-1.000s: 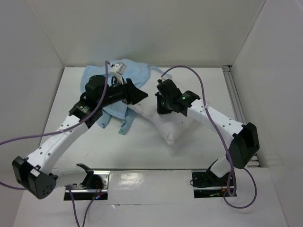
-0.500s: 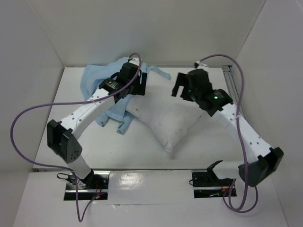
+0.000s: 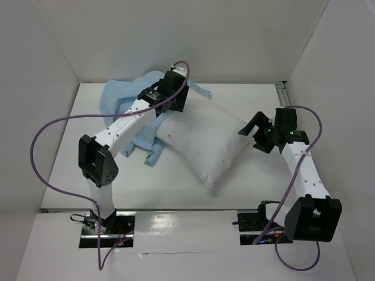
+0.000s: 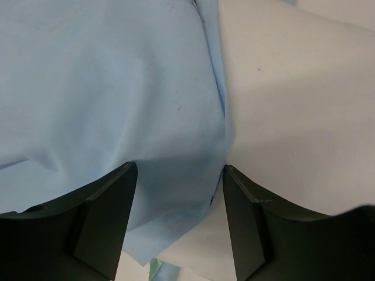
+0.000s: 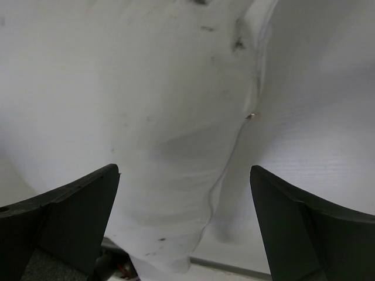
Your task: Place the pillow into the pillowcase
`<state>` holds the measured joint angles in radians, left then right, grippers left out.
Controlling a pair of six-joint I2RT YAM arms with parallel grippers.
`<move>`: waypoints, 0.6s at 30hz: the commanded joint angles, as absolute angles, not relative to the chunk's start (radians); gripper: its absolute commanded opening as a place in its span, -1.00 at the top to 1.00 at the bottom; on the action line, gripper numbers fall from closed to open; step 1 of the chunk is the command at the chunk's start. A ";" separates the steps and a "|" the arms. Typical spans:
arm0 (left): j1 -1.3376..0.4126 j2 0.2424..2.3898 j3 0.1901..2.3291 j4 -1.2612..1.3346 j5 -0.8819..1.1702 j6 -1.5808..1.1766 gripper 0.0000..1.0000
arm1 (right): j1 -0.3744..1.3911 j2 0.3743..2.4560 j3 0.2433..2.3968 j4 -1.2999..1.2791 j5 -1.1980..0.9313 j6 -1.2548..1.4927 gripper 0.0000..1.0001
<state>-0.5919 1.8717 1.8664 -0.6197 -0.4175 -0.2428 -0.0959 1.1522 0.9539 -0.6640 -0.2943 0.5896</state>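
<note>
The pillowcase (image 3: pixel 120 96) lies crumpled beside the pillow (image 3: pixel 202 140), partly hidden by the left arm (image 3: pixel 126 120). The left gripper (image 4: pixel 179 170) and right gripper (image 5: pixel 184 170) are open and empty.

Pillowcase (image 4: pixel 105 88) noted across left and centre, light blue, its edge laid over the white pillow (image 4: pixel 299 105) at right. Left gripper (image 4: pixel 180 170) seen spread apart, blue cloth framed between its dark fingers (image 4: pixel 99 222).

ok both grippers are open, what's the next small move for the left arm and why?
Probably lower the left gripper and close on the pillowcase edge. The left wrist view shows that light-blue edge between its open fingers, beside the pillow, ungripped. The pillow lies outside the case, so its opening likely needs lifting first. The right gripper is open at the pillow's right corner.
</note>
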 commanded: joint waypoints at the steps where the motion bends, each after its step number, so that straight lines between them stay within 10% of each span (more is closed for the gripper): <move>1: -0.592 1.888 1.913 -0.653 -0.417 -0.195 -0.45 | -0.078 1.161 0.934 -0.560 -0.451 0.595 -1.00; 7: -0.592 1.900 1.904 -0.663 -0.362 -0.186 -0.39 | -0.029 1.183 0.868 -0.466 -0.489 0.653 -1.00; 12: -0.592 1.942 1.982 -0.718 -0.400 -0.236 0.84 | 0.041 1.216 0.831 -0.367 -0.489 0.683 -0.94; 15: -0.556 1.928 2.017 -0.718 -0.220 -0.265 1.00 | 0.093 1.247 0.821 -0.258 -0.521 0.721 -0.33; 16: -0.555 1.916 2.026 -0.701 -0.160 -0.282 1.00 | 0.107 1.279 0.839 -0.235 -0.522 0.721 0.28; 18: -0.555 1.916 2.058 -0.680 -0.001 -0.293 1.00 | 0.141 1.316 0.921 -0.209 -0.512 0.721 0.87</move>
